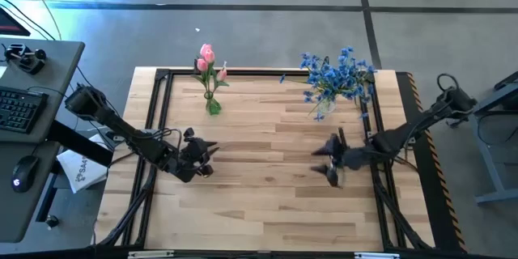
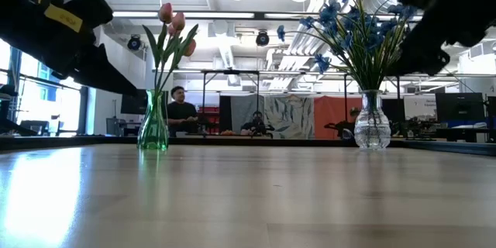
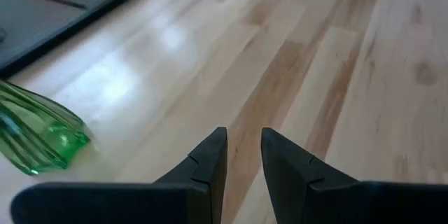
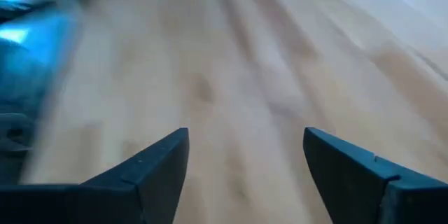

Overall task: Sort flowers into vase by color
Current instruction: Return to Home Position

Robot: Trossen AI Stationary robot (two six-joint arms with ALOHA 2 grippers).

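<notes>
Pink tulip-like flowers (image 1: 209, 63) stand with their stems in a green glass vase (image 1: 214, 107) at the table's far left; the low view shows the same vase (image 2: 153, 124). Blue-blossomed flowers (image 1: 336, 73) stand in a clear glass vase (image 2: 372, 124) at the far right. My left gripper (image 1: 209, 150) hovers over the bare wood nearer than the green vase (image 3: 38, 136). Its fingers (image 3: 243, 136) are a narrow gap apart with nothing between them. My right gripper (image 1: 322, 166) hovers nearer than the blue bunch. It stands wide open (image 4: 245, 136) over bare wood.
A black metal frame (image 1: 158, 113) runs along the table's left, far and right edges. A desk with keyboard (image 1: 20, 105) and mouse stands off the table's left. In the low view, people (image 2: 182, 108) sit far behind the table. Bare wood lies between the two grippers.
</notes>
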